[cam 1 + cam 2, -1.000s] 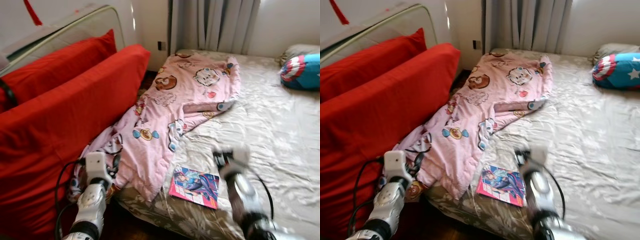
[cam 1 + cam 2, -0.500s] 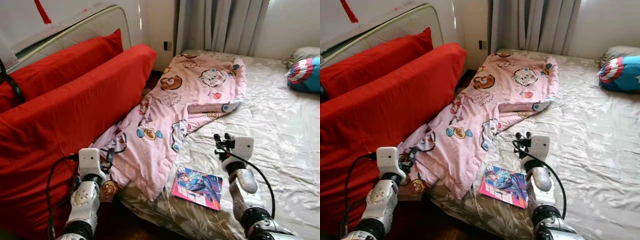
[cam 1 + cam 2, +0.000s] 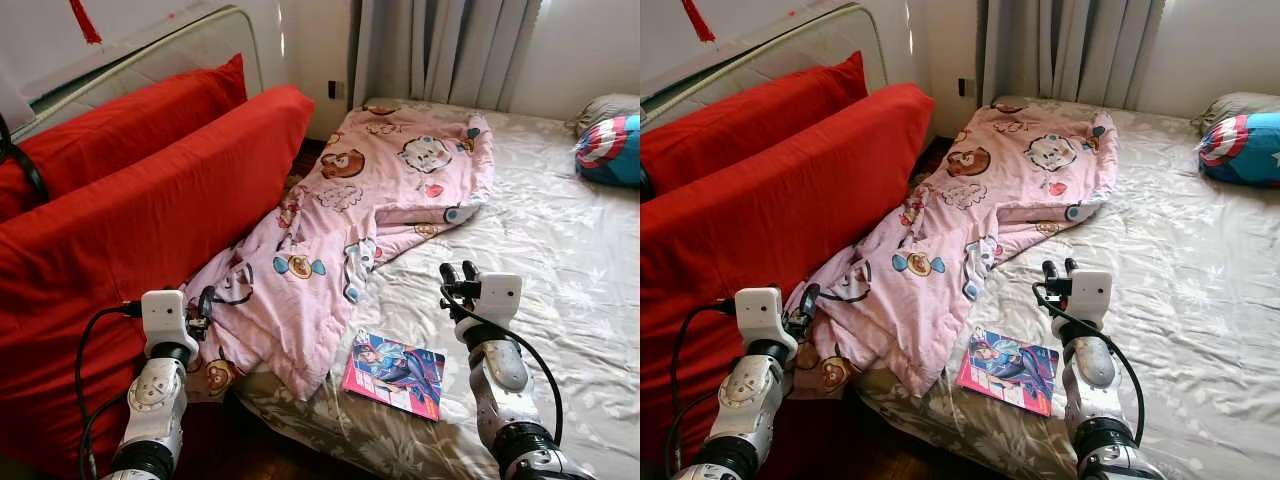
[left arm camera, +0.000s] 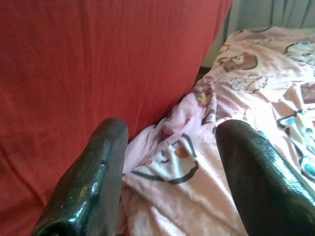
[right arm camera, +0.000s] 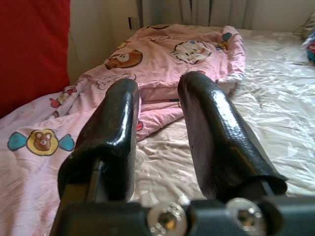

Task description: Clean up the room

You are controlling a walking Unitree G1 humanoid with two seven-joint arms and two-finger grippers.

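Observation:
A pink cartoon-print blanket lies crumpled across the left side of the bed, and its lower end hangs over the bed's edge. A colourful comic book lies flat near the bed's front edge. My left gripper is open beside the hanging blanket end, between it and the red cushion, holding nothing. My right gripper is open and hovers over the bare sheet, just beyond the comic book and right of the blanket's edge. Along its fingers I look at the blanket.
Two large red cushions lean against an upright mattress on the left, close to the bed. A round blue, red and white pillow lies at the bed's far right. The floral sheet is wrinkled. Curtains hang behind. Dark floor shows below.
The view has swung a little and settled out of its blur. My right gripper has risen over the sheet and edged right. My left gripper has shifted slightly left, nearer the red cushion.

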